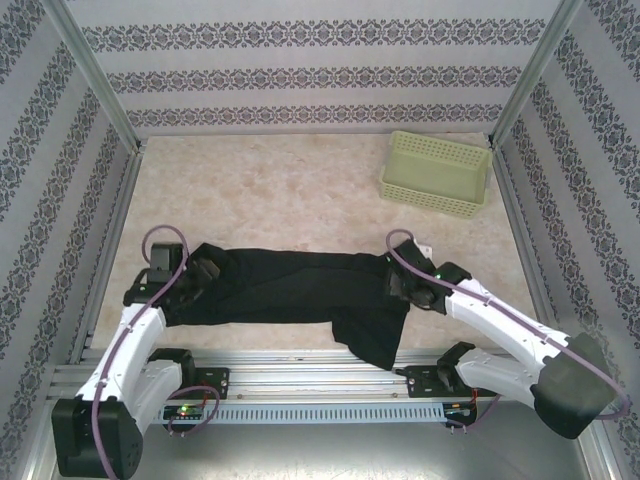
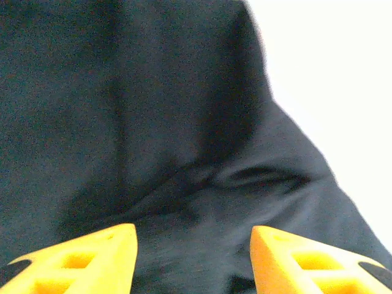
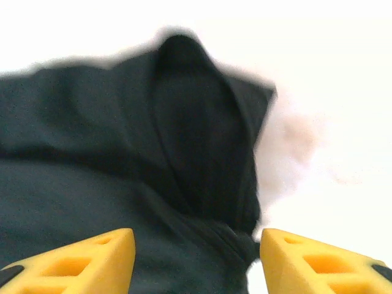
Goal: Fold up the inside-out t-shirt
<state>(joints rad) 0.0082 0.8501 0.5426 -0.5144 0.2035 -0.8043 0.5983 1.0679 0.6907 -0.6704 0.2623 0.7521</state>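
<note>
t-shirt (image 1: 290, 290) is lying on the near half of the table (image 1: 260, 190), spread as one long black band running left-right. One flap is hanging off its right part toward the near rail (image 1: 300, 362); whether it's touching the rail, can't tell. The shirt is lying outside the basket, well apart from it.

Basket (image 1: 432, 200) is sitting upright in the far right corner, pale green and perforated. Its inner walls are showing as bare plastic.

Count: one shirt, one basket, two arms, two yellow fingers per wrist cam.

Left gripper (image 1: 203, 270) is sitting at the band's left end, over the fabric. On the left wrist cam its fingers (image 2: 92, 260) are standing apart. Black cloth is lying across the gap and beyond, with a crease running through it, and the fingers aren't pinching it.

Right gripper (image 1: 402, 285) is sitting at the band's right end, just above where the flap is dropping. On the right wrist cam its fingers (image 3: 312, 260) are also standing apart. A bunched fold of cloth is rising ahead between them, and pale table is showing to its right. No clamp on the cloth there either.
</note>
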